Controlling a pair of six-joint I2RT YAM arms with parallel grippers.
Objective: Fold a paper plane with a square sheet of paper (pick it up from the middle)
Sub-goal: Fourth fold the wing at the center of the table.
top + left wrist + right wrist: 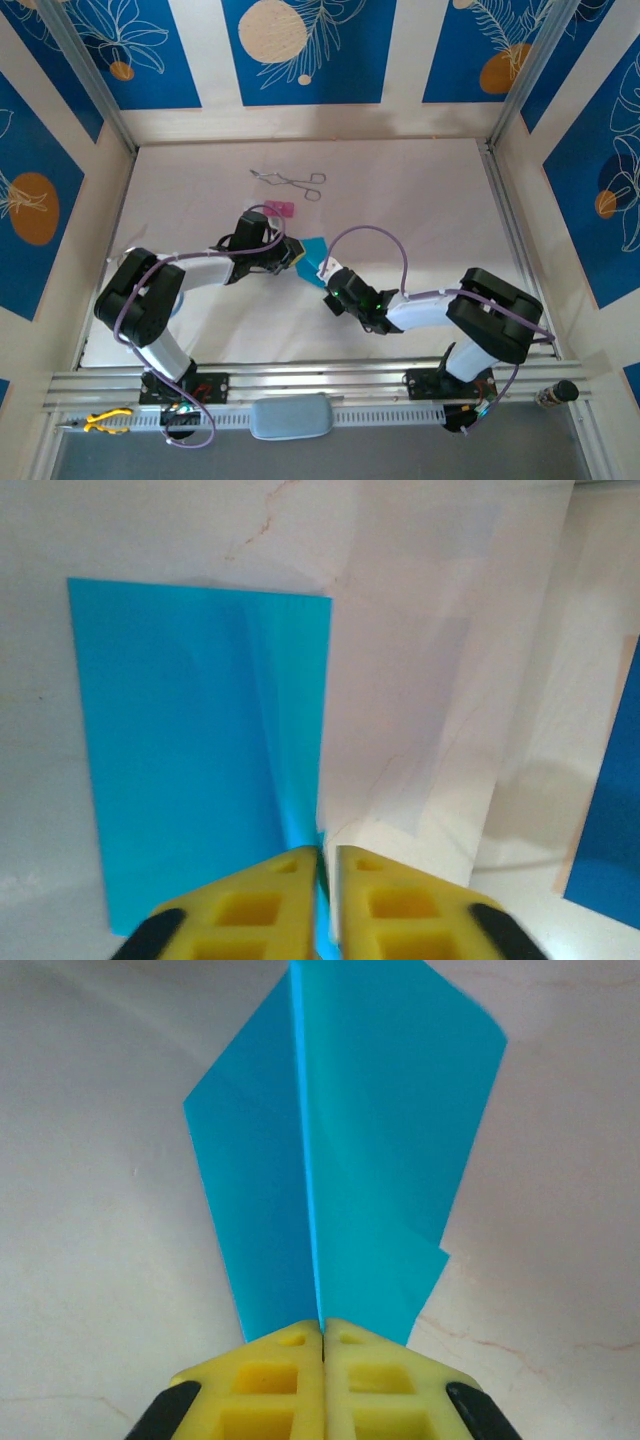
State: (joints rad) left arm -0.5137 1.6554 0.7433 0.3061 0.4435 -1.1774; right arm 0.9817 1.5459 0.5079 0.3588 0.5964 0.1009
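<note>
- The right gripper (322, 1322) has its yellow fingers pressed together on the raised crease of the blue paper (380, 1110).
- The left gripper (326, 852) has its fingers a sliver apart, with the paper's edge between them. I cannot tell whether they grip it.
- The folded paper sits between both grippers, mid-table (420, 200).
- A pink block (281, 210) lies just behind the left gripper, and forceps (290, 181) lie farther back.

This is a robot lab test cell: a white counter (420, 200) boxed in by blue leaf-print wall panels (300, 50) and aluminium frame rails (320, 378). Two black-and-white robot arms (150, 300) are bolted to the front rail, and steel forceps (290, 181) lie beyond the left gripper.
</note>
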